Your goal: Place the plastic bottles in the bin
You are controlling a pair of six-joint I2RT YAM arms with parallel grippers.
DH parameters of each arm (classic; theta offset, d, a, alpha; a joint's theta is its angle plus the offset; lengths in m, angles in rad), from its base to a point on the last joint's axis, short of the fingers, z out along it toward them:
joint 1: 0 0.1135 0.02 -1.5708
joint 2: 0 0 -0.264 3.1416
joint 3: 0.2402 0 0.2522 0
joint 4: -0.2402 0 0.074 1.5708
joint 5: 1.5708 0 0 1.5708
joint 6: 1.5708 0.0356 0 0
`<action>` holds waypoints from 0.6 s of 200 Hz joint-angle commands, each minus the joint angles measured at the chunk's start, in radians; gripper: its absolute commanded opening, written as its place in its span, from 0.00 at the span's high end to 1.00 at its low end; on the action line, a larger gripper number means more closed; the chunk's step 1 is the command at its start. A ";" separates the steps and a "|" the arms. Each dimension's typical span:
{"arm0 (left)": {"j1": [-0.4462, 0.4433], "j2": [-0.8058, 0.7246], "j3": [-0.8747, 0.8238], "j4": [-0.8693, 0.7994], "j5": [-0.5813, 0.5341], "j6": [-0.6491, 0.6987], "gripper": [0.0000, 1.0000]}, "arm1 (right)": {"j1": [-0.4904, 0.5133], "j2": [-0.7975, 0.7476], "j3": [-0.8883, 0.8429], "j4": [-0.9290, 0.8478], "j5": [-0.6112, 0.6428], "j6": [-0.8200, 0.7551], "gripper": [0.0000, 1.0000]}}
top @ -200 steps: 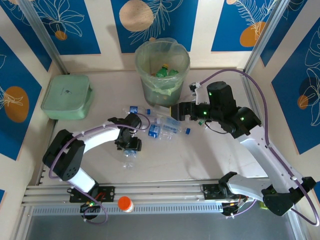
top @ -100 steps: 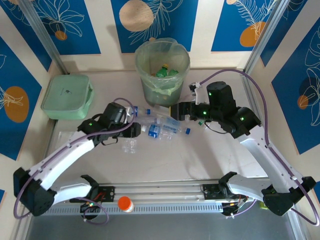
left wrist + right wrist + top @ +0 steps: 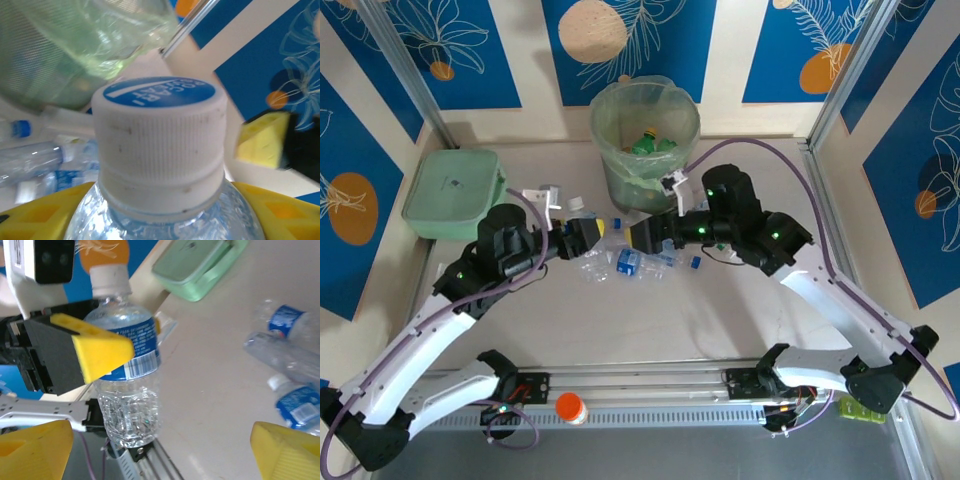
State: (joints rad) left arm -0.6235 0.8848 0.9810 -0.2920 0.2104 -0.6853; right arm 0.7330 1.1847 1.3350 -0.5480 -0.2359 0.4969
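Bin [image 3: 609, 172], green bottles [image 3: 649, 144] inside, clear bottle [image 3: 160, 145] in left tool [image 3: 587, 232]

White-capped bottle [image 3: 160, 165] between yellow fingers [image 3: 35, 220], green-lined bin [image 3: 75, 45] behind

The bin [image 3: 620, 188] stands upright at the middle of the table's far edge; it is round, translucent grey-green, lined with a pale green bag whose edge folds over the rim; green bottles [image 3: 650, 145] show inside it. One clear bottle [image 3: 127, 370] is off the table, clamped at its blue label between the yellow pads of the left tool [image 3: 588, 234]; its ribbed white cap [image 3: 160, 135], printed blue on top, is screwed on; its lower body is ridged. The loose bottles [image 3: 645, 258] lie on their sides in a huddle just in front of the bin, mid-table; they are clear and crumpled, with blue labels; some touch one another.
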 commanded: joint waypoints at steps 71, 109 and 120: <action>0.015 -0.037 -0.106 0.411 0.148 -0.217 0.55 | 0.042 -0.046 -0.097 0.283 -0.348 0.079 0.01; 0.016 -0.045 -0.117 0.482 0.165 -0.249 0.55 | 0.055 0.006 -0.060 0.285 -0.331 0.094 0.01; 0.016 -0.046 -0.116 0.484 0.168 -0.250 0.55 | 0.063 0.015 -0.062 0.310 -0.337 0.111 0.01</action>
State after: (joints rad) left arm -0.6151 0.8589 0.8707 0.0910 0.3397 -0.9009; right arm 0.7837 1.1751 1.2491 -0.2901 -0.5400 0.5781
